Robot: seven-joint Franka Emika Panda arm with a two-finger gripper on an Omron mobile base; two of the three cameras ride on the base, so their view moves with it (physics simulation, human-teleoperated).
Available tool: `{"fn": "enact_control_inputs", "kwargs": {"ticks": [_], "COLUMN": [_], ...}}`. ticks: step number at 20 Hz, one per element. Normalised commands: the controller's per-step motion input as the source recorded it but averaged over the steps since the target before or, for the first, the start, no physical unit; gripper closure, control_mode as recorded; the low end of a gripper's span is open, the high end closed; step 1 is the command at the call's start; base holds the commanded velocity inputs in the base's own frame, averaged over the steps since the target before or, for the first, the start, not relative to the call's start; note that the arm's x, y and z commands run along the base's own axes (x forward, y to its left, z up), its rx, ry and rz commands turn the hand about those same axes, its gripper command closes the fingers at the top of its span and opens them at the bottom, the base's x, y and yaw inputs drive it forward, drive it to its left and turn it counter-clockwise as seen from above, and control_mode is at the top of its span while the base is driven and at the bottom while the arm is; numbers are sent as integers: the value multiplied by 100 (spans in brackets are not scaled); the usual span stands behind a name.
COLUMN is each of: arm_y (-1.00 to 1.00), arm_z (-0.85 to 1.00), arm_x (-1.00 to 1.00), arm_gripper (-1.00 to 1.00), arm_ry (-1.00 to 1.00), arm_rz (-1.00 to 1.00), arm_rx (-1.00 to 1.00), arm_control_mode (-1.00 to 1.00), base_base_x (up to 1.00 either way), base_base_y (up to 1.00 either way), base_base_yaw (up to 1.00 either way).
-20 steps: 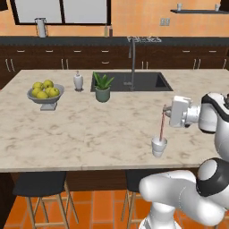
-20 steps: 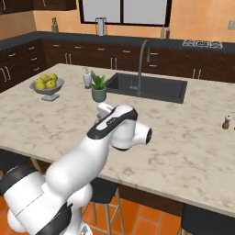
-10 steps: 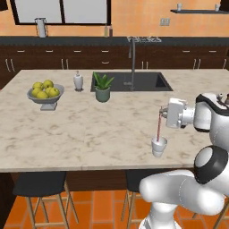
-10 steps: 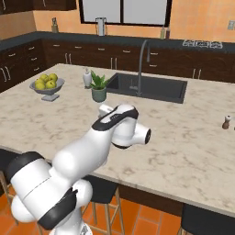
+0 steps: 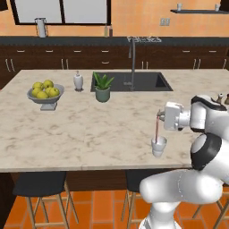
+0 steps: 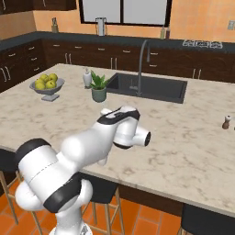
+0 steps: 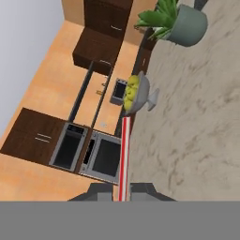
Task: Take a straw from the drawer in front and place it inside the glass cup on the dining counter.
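Pinching straw (image 5: 156, 129) upright, gripper (image 5: 159, 116) above glass cup (image 5: 158, 146), straw's lower end inside

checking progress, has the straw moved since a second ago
Yes. The straw, in the shut gripper, has dropped toward the cup, which stayed put on the counter.

Left base view sits behind me on my left, looking forward and down over the dining counter (image 5: 80, 129) — mid range. Right base view does the same from my right; both share the sink (image 6: 151, 87) and fruit bowl (image 5: 44, 95). Hand view is rolled, close along my gripper (image 7: 123, 190).
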Motion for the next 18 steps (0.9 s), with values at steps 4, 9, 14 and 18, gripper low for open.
{"fn": "enact_control_inputs", "kwargs": {"ticks": [4, 9, 14, 18], "arm_y": [-5, -14, -20, -6], "arm_z": [-21, -20, -2, -3], "arm_x": [37, 12, -72, -51], "arm_gripper": [100, 100, 100, 100], "arm_ry": [0, 0, -1, 0], "arm_rz": [0, 0, 0, -1], "arm_rx": [0, 0, 0, 0], "arm_control_mode": [-100, -100, -100, -100], "base_base_x": [0, 0, 0, 0], "base_base_y": [0, 0, 0, 0], "base_base_yaw": [0, 0, 0, 0]}}
